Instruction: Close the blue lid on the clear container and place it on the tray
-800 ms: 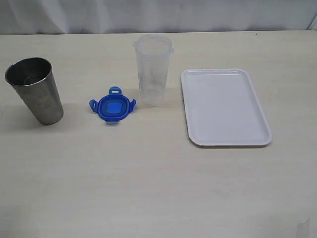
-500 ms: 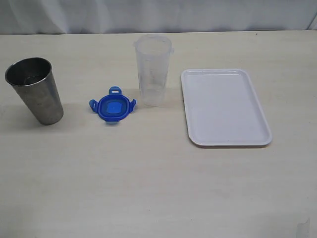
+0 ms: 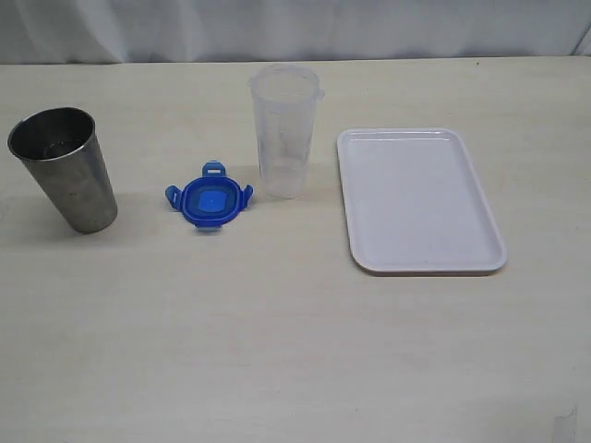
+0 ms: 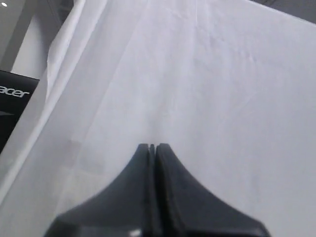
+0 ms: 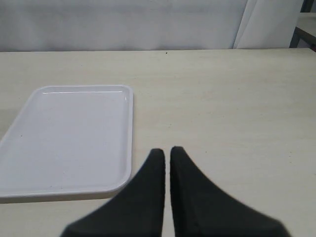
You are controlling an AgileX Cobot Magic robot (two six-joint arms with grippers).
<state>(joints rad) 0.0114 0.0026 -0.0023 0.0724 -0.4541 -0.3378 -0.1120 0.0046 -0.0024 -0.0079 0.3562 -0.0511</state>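
None of the objects has moved since the earlier frames: the round bright-blue plastic lid (image 3: pixel 211 201) lies on the worktop (image 3: pixel 277 332) left of centre, just beside the tall clear plastic container (image 3: pixel 284 129), which is still open, the flat white rectangular tray (image 3: pixel 420 198) at right is bare, and the left end effector (image 4: pixel 152 148) and right end effector (image 5: pixel 164 150) are clenched on nothing, so every step remains.

I see a pale beige worktop (image 3: pixel 277 332) carrying four things in a loose row. At the left a grey steel cup (image 3: pixel 66 171) stands upright, mouth up. Right of it the blue lid (image 3: pixel 211 200) lies flat, just beside the upright clear container (image 3: pixel 284 131). The tray (image 3: pixel 420 198) lies flat further right, near the container but apart from it.
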